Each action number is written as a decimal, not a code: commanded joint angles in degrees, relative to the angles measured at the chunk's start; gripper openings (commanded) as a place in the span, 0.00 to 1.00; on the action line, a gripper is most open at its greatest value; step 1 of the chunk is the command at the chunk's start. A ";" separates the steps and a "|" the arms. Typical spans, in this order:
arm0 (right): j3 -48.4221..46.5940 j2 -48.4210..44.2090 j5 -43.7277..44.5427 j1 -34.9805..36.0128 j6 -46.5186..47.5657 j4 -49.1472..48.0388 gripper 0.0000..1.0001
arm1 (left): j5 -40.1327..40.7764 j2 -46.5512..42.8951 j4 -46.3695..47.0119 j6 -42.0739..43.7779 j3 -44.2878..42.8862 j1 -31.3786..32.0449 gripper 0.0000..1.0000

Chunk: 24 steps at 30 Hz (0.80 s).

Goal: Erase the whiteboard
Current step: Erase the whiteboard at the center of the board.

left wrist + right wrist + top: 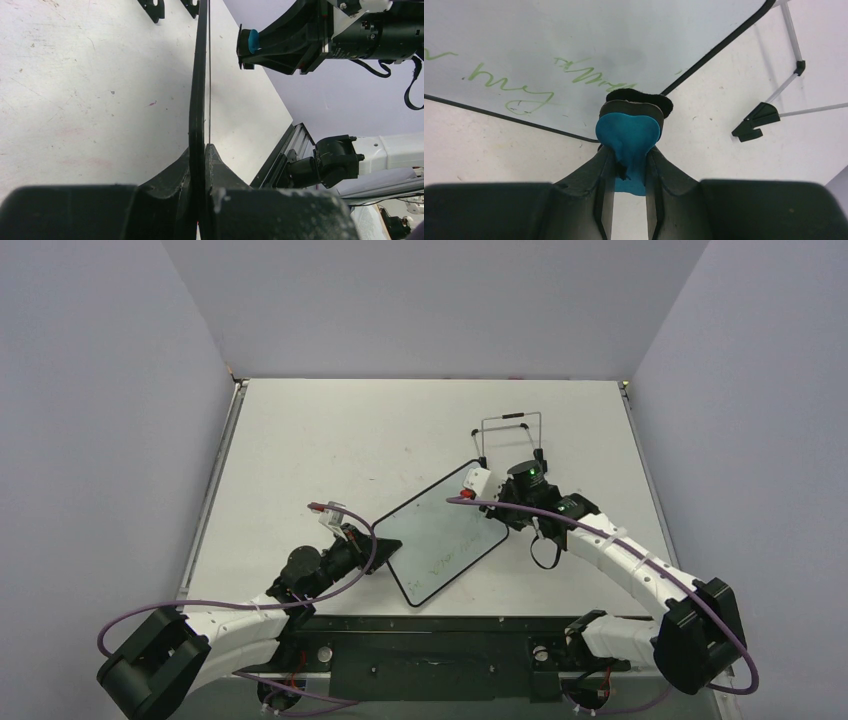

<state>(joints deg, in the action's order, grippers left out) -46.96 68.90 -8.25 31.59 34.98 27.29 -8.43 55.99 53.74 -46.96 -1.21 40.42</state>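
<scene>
The whiteboard (440, 540) lay in the middle of the bench (330, 440), close to its near edge. Its long axis ran slantwise, from near-left toward far-right. The left claw (200, 150) was clamped on the frame at the board's left corner and seemed to steady it. The right claw (629, 150) was closed on the blue-black eraser (626, 130), with the black felt side turned toward the board.

The eraser stood at the board's right corner, just where two sides of the frame met. From there the green writing (524, 90) lay toward the near-left, in a line along the long side that faced the bench's near edge. In my judgement, the coming wipe would have to travel along this long axis, away from the corner and toward the left claw. The right arm was the nearer one to the writing, and it carried the tool.

Some things were hard to make out. The corner under the eraser was covered, so I could not tell if the felt touched the surface or the frame. The writing was too faint to read, and its left end was cut off in the right wrist view. In the left wrist view the board showed edge-on only, so its tilt was not clear. A wire stand (756, 120) rested just beyond the board, toward the far edge.
</scene>
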 commanded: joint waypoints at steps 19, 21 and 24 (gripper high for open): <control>-0.28 8.09 6.90 10.79 -0.95 -4.21 0.00 | -1.03 -0.89 7.46 -1.63 -1.65 0.79 0.00; -0.79 8.75 11.32 10.13 -2.57 -5.51 0.00 | -1.12 -0.63 7.46 -1.66 -1.75 0.77 0.00; -0.87 8.57 12.09 8.25 -3.71 -6.03 0.00 | -1.24 -0.43 7.58 -1.74 -1.92 0.85 0.00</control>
<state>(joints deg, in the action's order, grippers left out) -46.83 77.19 -2.09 41.63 33.82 25.39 -8.23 55.88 53.36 -47.64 -1.21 40.84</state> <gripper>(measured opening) 0.188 0.027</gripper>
